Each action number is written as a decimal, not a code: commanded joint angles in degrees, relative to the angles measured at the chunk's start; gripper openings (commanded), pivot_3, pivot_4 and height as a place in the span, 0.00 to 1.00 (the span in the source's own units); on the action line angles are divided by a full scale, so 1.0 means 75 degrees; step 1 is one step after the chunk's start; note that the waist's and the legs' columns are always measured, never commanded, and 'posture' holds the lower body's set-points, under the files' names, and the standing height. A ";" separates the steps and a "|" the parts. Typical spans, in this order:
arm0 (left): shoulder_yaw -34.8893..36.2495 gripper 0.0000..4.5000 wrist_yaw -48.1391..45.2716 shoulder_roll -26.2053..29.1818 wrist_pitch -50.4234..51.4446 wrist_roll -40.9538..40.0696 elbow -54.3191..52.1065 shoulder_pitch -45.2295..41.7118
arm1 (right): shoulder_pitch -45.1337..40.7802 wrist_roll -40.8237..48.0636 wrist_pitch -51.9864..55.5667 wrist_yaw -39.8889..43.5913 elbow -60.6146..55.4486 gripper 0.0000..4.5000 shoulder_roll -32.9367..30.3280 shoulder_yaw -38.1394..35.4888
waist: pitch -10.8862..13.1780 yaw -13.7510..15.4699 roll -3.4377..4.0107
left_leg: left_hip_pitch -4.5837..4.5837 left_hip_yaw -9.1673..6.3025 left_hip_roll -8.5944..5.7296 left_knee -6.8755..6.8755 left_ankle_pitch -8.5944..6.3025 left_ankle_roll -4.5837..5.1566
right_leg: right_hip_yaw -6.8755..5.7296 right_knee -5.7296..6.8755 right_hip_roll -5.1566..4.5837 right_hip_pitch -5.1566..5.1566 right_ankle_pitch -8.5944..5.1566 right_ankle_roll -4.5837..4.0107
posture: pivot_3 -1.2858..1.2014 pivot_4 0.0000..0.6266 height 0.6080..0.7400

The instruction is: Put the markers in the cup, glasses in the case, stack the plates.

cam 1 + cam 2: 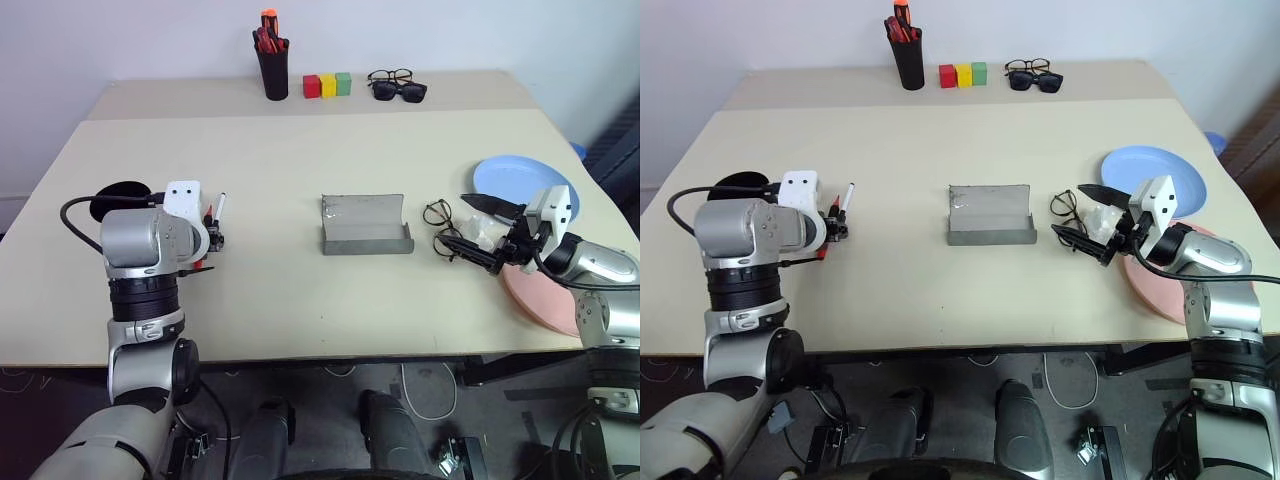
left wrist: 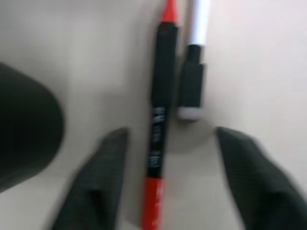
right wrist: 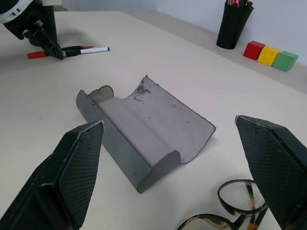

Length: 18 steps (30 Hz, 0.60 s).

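The left gripper [image 2: 168, 158] stands over the red marker [image 2: 160, 120], jaws apart on both sides of it; the white marker [image 2: 194, 62] lies just beside. At three o'clock from the open case [image 1: 365, 225], the glasses [image 1: 440, 225] lie on the table below the right gripper's [image 1: 480, 228] wide-apart jaws.

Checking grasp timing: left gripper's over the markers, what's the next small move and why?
Probably close the left gripper on the red marker: it lies on the table between the fingers, which don't yet touch it. The white marker lies alongside, so stay centred on the red one.
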 commanded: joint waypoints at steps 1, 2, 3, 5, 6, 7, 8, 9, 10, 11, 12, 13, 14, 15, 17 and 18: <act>0.0193 0.13 0.0055 -0.0056 0.0084 -0.0089 0.0000 0.0136 | 0.0041 0.0167 -0.0039 0.0005 -0.0356 1.00 -0.0148 -0.0280 | 0.0000 -0.0006 0.0001 | 0.0001 0.0000 0.0000 0.0000 0.0000 0.0000 | 0.0000 0.0001 0.0000 0.0000 -0.0001 0.0001 | 0.52 0.24 1.00; 0.0204 0.02 0.0064 -0.0078 0.0084 -0.0121 -0.0033 0.0176 | 0.0054 0.0167 -0.0035 0.0004 -0.0365 1.00 -0.0153 -0.0284 | -0.0001 -0.0005 0.0001 | 0.0003 0.0000 0.0000 0.0000 0.0000 -0.0001 | 0.0000 0.0003 0.0000 0.0000 -0.0002 0.0003 | 0.52 0.24 1.00; 0.0154 0.01 0.0046 -0.0061 0.0084 -0.0168 -0.0107 0.0243 | 0.0069 0.0168 -0.0030 0.0004 -0.0377 1.00 -0.0157 -0.0292 | -0.0001 -0.0006 0.0002 | 0.0003 0.0000 0.0000 0.0000 0.0001 -0.0001 | 0.0000 0.0004 0.0000 0.0001 -0.0004 0.0006 | 0.52 0.24 1.00; 0.0088 0.01 0.0025 -0.0025 0.0084 -0.0304 -0.0293 0.0409 | 0.0091 0.0165 -0.0017 0.0002 -0.0392 1.00 -0.0157 -0.0305 | -0.0002 -0.0005 0.0003 | 0.0003 0.0001 0.0000 0.0000 0.0001 -0.0001 | 0.0001 0.0003 0.0000 0.0002 -0.0004 0.0005 | 0.52 0.24 1.00; 0.0027 0.01 -0.0024 0.0049 0.0084 -0.0411 -0.0421 0.0516 | 0.0096 0.0155 -0.0018 0.0001 -0.0386 1.00 -0.0152 -0.0304 | -0.0002 -0.0006 0.0004 | 0.0003 0.0001 0.0000 0.0001 0.0001 -0.0001 | 0.0001 0.0003 0.0000 0.0002 -0.0003 0.0004 | 0.52 0.24 1.00; -0.0017 0.01 -0.0055 0.0109 0.0084 -0.0513 -0.0542 0.0615 | 0.0099 0.0148 -0.0021 0.0004 -0.0378 1.00 -0.0147 -0.0305 | -0.0004 -0.0009 0.0007 | 0.0004 0.0001 0.0000 0.0000 0.0001 -0.0001 | 0.0001 0.0003 0.0000 0.0002 -0.0002 0.0003 | 0.52 0.24 1.00; -0.0049 0.01 -0.0084 0.0171 0.0084 -0.0628 -0.0664 0.0705 | 0.0100 0.0143 -0.0019 0.0005 -0.0372 1.00 -0.0143 -0.0304 | -0.0005 -0.0011 0.0008 | 0.0005 0.0001 0.0001 0.0000 0.0001 -0.0001 | 0.0002 0.0005 0.0000 0.0002 0.0000 -0.0001 | 0.52 0.24 1.00; -0.0093 0.01 -0.0141 0.0262 0.0084 -0.0785 -0.0820 0.0808 | 0.0097 0.0136 -0.0020 0.0003 -0.0364 1.00 -0.0137 -0.0299 | -0.0005 -0.0011 0.0008 | 0.0006 0.0001 0.0001 -0.0001 0.0001 -0.0001 | 0.0002 0.0006 0.0000 0.0002 0.0002 -0.0003 | 0.52 0.24 1.00; -0.0111 0.01 -0.0165 0.0328 0.0084 -0.0910 -0.0970 0.0892 | 0.0094 0.0133 -0.0020 0.0008 -0.0354 1.00 -0.0136 -0.0297 | -0.0006 -0.0014 0.0009 | 0.0006 0.0001 0.0001 -0.0001 0.0001 -0.0001 | 0.0002 0.0006 0.0000 0.0002 0.0002 -0.0003 | 0.52 0.24 1.00; -0.0206 0.01 -0.0267 0.0461 0.0084 -0.1092 -0.1190 0.0986 | 0.0082 0.0126 -0.0023 0.0013 -0.0330 1.00 -0.0132 -0.0289 | -0.0006 -0.0012 0.0009 | 0.0007 0.0002 0.0001 -0.0001 0.0001 -0.0001 | 0.0002 0.0006 0.0000 0.0002 0.0002 -0.0003 | 0.52 0.24 1.00; -0.0254 0.01 -0.0305 0.0560 0.0084 -0.1238 -0.1356 0.1078 | 0.0059 0.0114 -0.0031 0.0017 -0.0295 1.00 -0.0124 -0.0273 | -0.0006 -0.0014 0.0009 | 0.0007 0.0002 0.0001 0.0000 0.0001 -0.0001 | 0.0003 0.0006 0.0000 0.0002 0.0002 -0.0004 | 0.52 0.24 1.00; -0.0302 0.01 -0.0323 0.0648 0.0084 -0.1325 -0.1509 0.1145 | 0.0040 0.0104 -0.0038 0.0024 -0.0264 1.00 -0.0117 -0.0261 | -0.0006 -0.0012 0.0009 | 0.0007 0.0002 0.0002 0.0000 0.0001 -0.0002 | 0.0003 0.0006 0.0000 0.0002 0.0002 -0.0003 | 0.52 0.24 1.00; -0.0381 0.01 -0.0346 0.0754 0.0084 -0.1402 -0.1640 0.1200 | 0.0021 0.0095 -0.0047 0.0031 -0.0232 1.00 -0.0111 -0.0250 | -0.0005 -0.0005 0.0009 | 0.0007 0.0002 0.0002 0.0001 0.0001 -0.0002 | 0.0003 0.0007 0.0000 0.0002 0.0002 -0.0005 | 0.52 0.24 1.00; -0.0387 0.01 -0.0332 0.0810 0.0084 -0.1478 -0.1714 0.1245 | -0.0004 0.0082 -0.0059 0.0034 -0.0199 1.00 -0.0100 -0.0235 | -0.0005 -0.0002 0.0009 | 0.0007 0.0002 0.0002 0.0001 0.0001 -0.0002 | 0.0003 0.0007 0.0000 0.0002 0.0004 -0.0007 | 0.52 0.24 1.00; -0.0332 0.01 -0.0270 0.0870 0.0084 -0.1591 -0.1780 0.1282 | -0.0048 0.0067 -0.0072 0.0040 -0.0150 1.00 -0.0082 -0.0212 | -0.0004 0.0007 0.0007 | 0.0006 0.0002 0.0002 0.0001 0.0001 -0.0002 | 0.0003 0.0006 0.0000 0.0003 0.0005 -0.0009 | 0.52 0.24 1.00; -0.0270 0.01 -0.0221 0.0897 0.0084 -0.1592 -0.1765 0.1252 | -0.0071 0.0059 -0.0081 0.0044 -0.0126 1.00 -0.0072 -0.0199 | -0.0005 0.0009 0.0007 | 0.0005 0.0002 0.0001 0.0003 0.0001 -0.0002 | 0.0003 0.0006 0.0000 0.0003 0.0006 -0.0010 | 0.52 0.24 1.00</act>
